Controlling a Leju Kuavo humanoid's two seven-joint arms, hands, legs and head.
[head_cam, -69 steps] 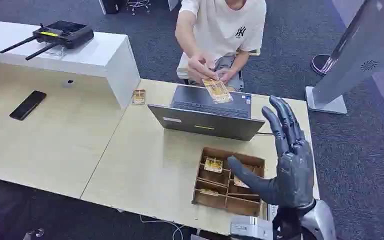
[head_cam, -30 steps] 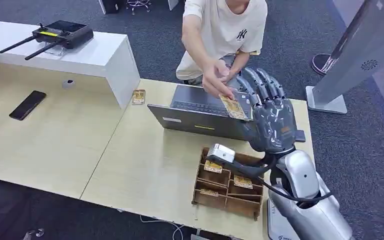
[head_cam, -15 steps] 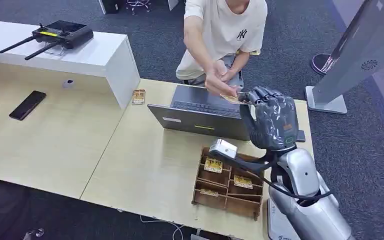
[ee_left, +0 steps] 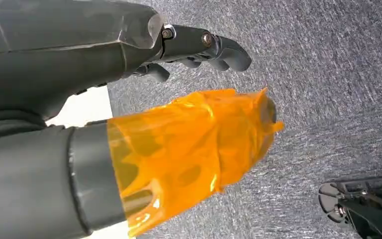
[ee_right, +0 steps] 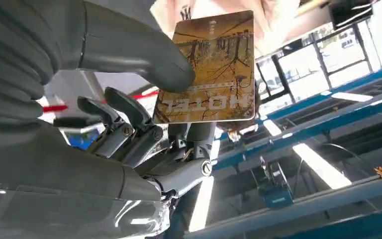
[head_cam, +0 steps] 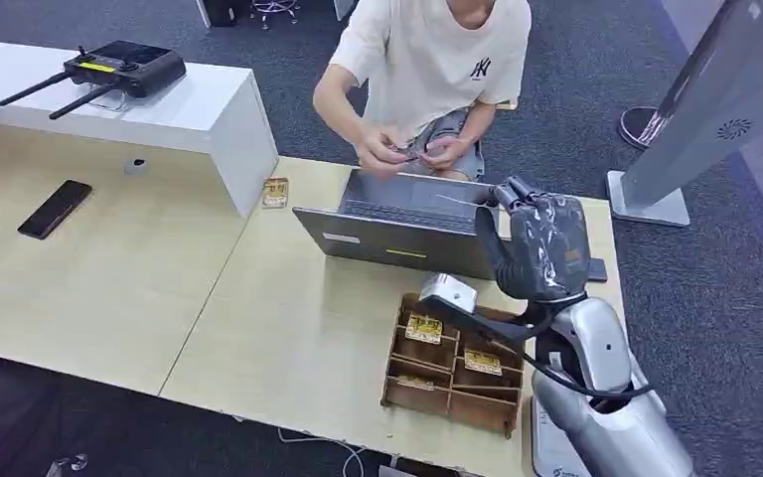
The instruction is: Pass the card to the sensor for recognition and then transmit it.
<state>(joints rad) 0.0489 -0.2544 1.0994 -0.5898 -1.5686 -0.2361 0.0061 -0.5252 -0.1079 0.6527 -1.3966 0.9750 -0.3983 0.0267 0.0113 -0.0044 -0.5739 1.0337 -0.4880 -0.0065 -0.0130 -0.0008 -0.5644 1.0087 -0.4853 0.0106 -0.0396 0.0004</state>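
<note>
A brown hotel key card [ee_right: 211, 69] sits pinched between the thumb and fingers of the robot's right hand [head_cam: 544, 246], right of centre in the head view, above the far corner of an open laptop [head_cam: 409, 227]. In that view the card [head_cam: 460, 202] shows only as a thin pale edge. Beyond the laptop a person [head_cam: 427, 70] in a cream T-shirt sits with both hands together at the desk's far edge. Below the raised hand a wooden compartment tray [head_cam: 454, 366] holds more cards — three compartments show one each. The left hand [ee_left: 129, 119] hangs over grey carpet, holding nothing, its fingers curled and apart from the thumb, whose tip is wrapped in orange film.
</note>
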